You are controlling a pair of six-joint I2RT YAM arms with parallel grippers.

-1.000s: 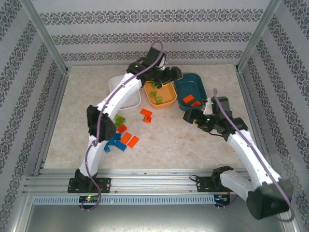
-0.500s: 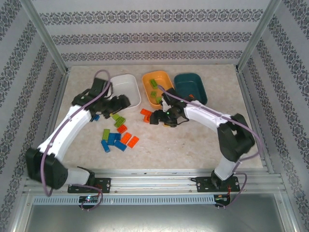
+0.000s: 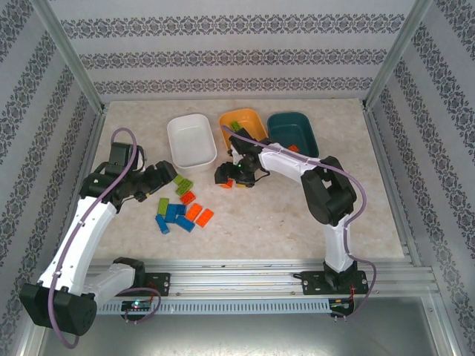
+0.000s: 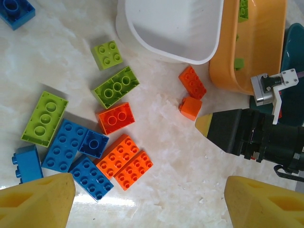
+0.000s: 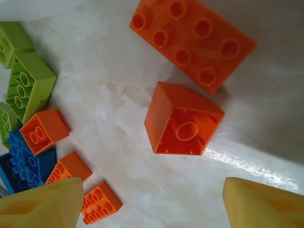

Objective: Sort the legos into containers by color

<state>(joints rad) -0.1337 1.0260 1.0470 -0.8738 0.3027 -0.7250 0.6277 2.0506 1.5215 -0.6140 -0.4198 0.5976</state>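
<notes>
Loose legos lie in front of three dishes: white (image 3: 191, 141), orange (image 3: 249, 122) and dark teal (image 3: 293, 130). My left gripper (image 3: 167, 180) hangs open at the left of the pile; in its wrist view the left gripper (image 4: 149, 204) has bare table between its fingertips, above lime bricks (image 4: 116, 87), blue bricks (image 4: 66, 145) and orange bricks (image 4: 126, 161). My right gripper (image 3: 225, 176) is open over two orange bricks (image 3: 227, 183). Seen from the right wrist, the gripper (image 5: 152, 209) is empty, just short of a tipped small orange brick (image 5: 183, 118) and a longer one (image 5: 192, 38).
The orange dish (image 4: 247, 47) holds green bricks (image 4: 243, 9). One blue brick (image 4: 16, 9) lies apart to the left of the white dish (image 4: 175, 28). The right gripper's black body (image 4: 256, 135) sits close beside the pile. Patterned walls and a metal frame enclose the table.
The left arm has drawn back from over the dishes to the left side of the pile. The right arm has reached in from the right to the two orange bricks.
</notes>
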